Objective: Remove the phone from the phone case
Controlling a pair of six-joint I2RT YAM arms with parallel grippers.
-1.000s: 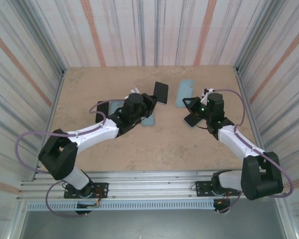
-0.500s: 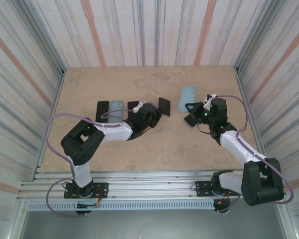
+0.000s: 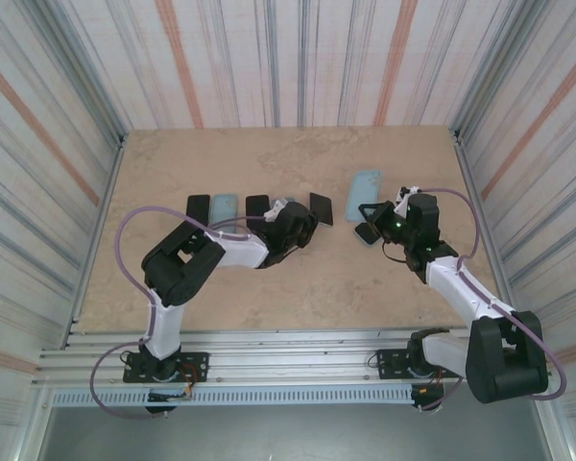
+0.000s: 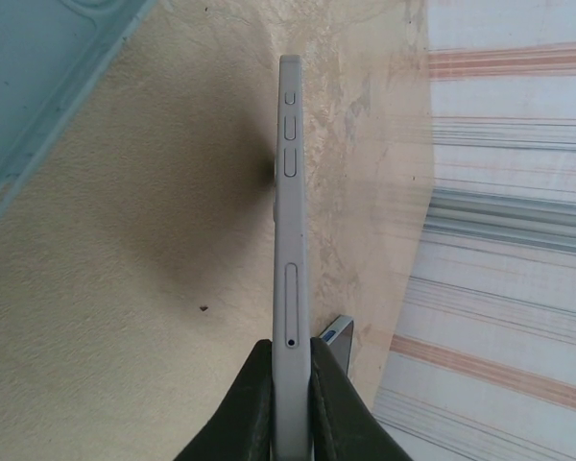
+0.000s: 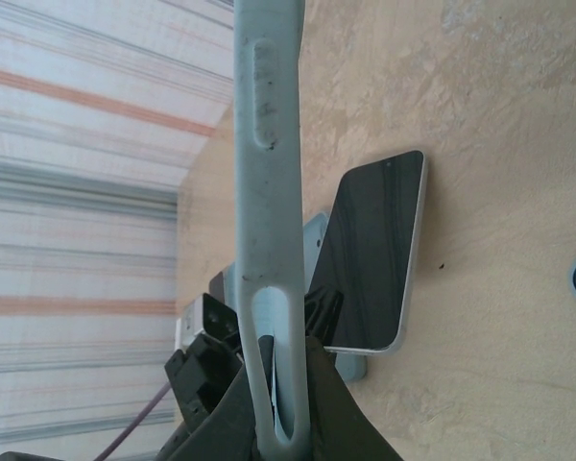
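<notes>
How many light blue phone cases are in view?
3: one case on the table between two dark phones, one in the right gripper, one partly hidden behind the phone in the left gripper.

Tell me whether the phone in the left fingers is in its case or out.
Out: the phone shows a bare edge with exposed buttons; the right fingers hold the blue case separately.

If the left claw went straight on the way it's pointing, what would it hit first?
Probably the bare table: the phone gripped in the left claw points at an open patch of it, though depth is hard to judge.
</notes>
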